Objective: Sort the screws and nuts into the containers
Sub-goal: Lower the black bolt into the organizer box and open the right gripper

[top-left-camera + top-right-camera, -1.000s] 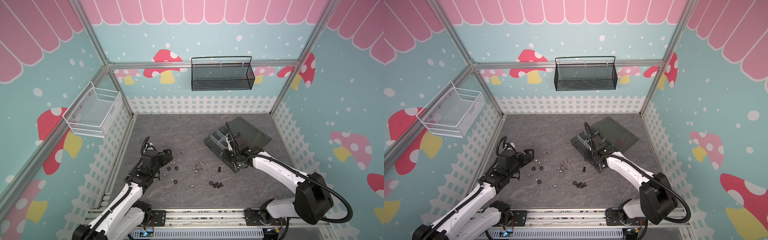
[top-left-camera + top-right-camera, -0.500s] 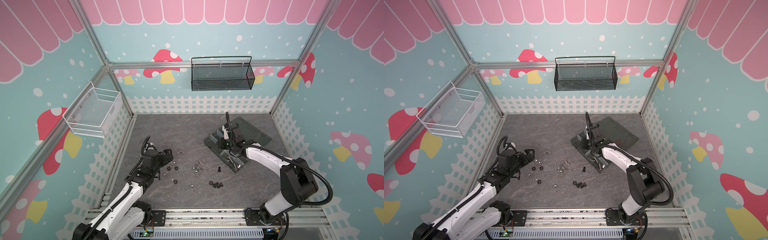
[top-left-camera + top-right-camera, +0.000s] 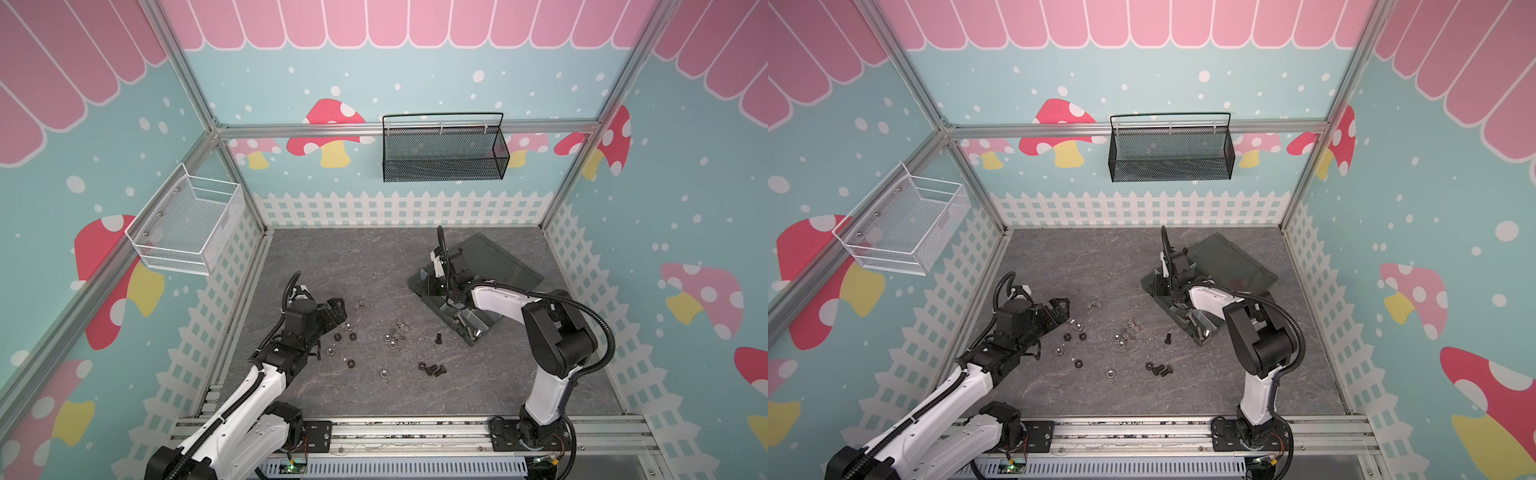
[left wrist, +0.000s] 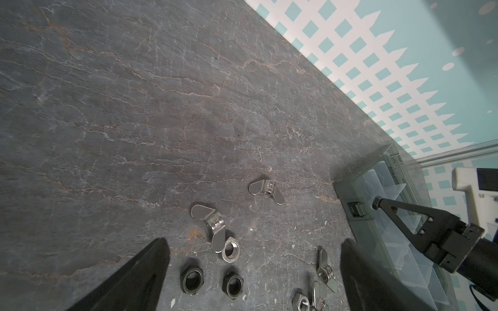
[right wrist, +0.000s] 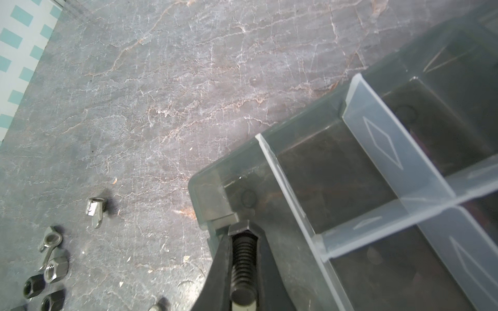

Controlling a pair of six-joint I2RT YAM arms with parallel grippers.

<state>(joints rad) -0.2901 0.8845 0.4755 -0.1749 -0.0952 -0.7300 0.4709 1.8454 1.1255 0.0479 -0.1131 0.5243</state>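
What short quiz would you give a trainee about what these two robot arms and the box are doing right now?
1. True or false: the left gripper is shut.
2. What does the right gripper hold? A) nothing B) a black screw C) a coin
3. Fill in: the organizer box has its lid ___.
Key: 1 false, its jaws stand wide apart and hold nothing; 2 B, the threaded shank sits between the jaws; 3 open, lying flat behind the box.
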